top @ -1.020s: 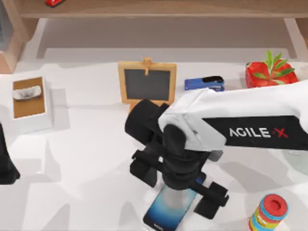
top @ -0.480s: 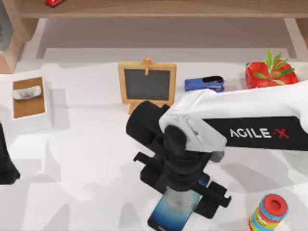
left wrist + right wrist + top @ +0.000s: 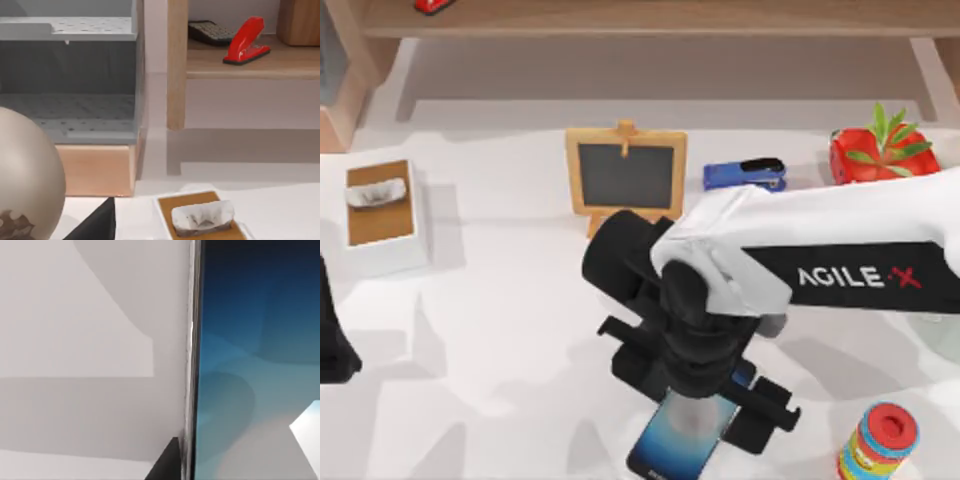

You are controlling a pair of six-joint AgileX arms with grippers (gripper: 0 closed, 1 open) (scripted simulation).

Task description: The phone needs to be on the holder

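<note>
— Looking at the near edge of the table (image 3: 500, 330), what do you see?
— The phone (image 3: 682, 435) lies there, blue screen up. The right end effector (image 3: 692, 385) sits right above it, but I cannot tell if it is clenched or released.
— And close up?
— The right wrist view shows the phone's black rim and blue screen beside bare table.
— Farther back?
— A little chalkboard (image 3: 625, 175), a blue stapler (image 3: 745, 174), a red plant pot (image 3: 868, 153) and a tissue box (image 3: 380, 213). The left arm rests at the left edge.
</note>
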